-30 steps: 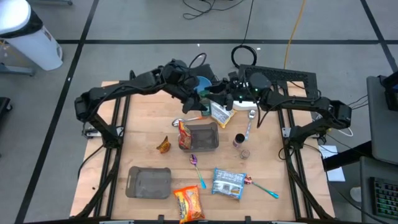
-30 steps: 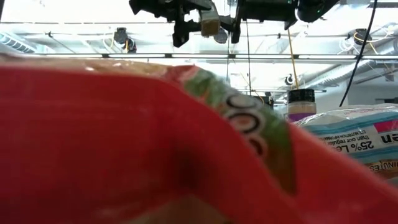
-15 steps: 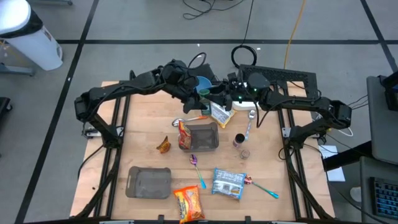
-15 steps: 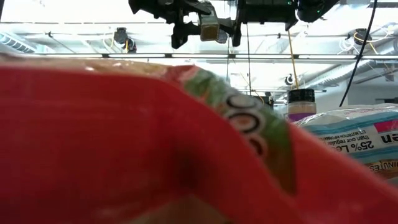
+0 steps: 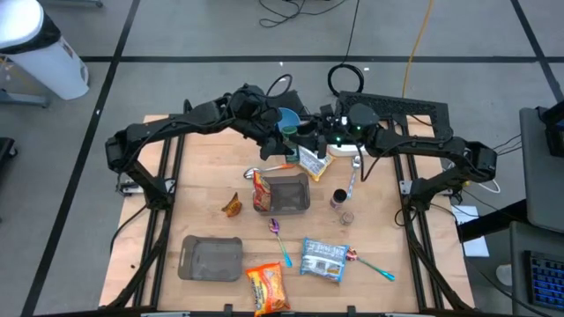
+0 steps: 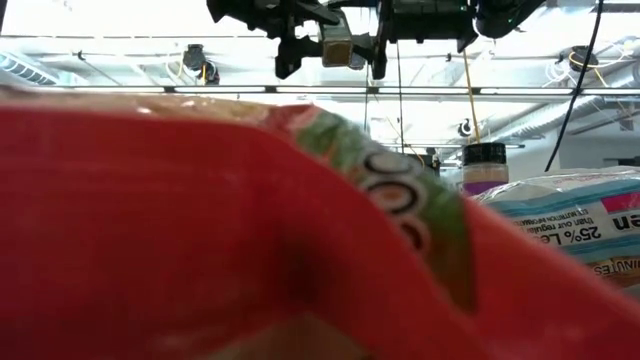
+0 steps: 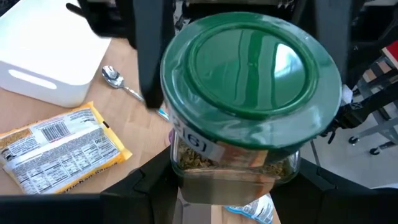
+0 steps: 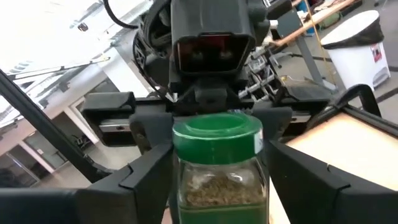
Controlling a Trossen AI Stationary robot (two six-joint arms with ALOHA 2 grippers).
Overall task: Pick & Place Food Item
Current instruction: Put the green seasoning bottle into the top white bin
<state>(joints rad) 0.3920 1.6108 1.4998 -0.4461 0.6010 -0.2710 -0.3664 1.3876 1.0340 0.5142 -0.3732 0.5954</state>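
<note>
From above, the left gripper [image 5: 284, 151] and the right gripper [image 5: 308, 141] meet over the far middle of the tabletop [image 5: 203, 194], the spice jar [image 5: 292, 137] between them, held clear of the wood.

At tabletop height, the jar hangs high between both sets of dark fingers, above the red snack bag [image 6: 200, 230] that fills the foreground.

The left wrist camera shows the left gripper clamped on the jar's glass body below the green lid [image 7: 249, 68]; it looks rigid, smooth and probably slippery and breakable, so the flat body sides seem the safest hold.

The right wrist camera shows the right gripper's fingers [image 8: 146, 171] flanking the jar near its shoulders; whether they press it or stand just apart, I cannot tell.
</note>
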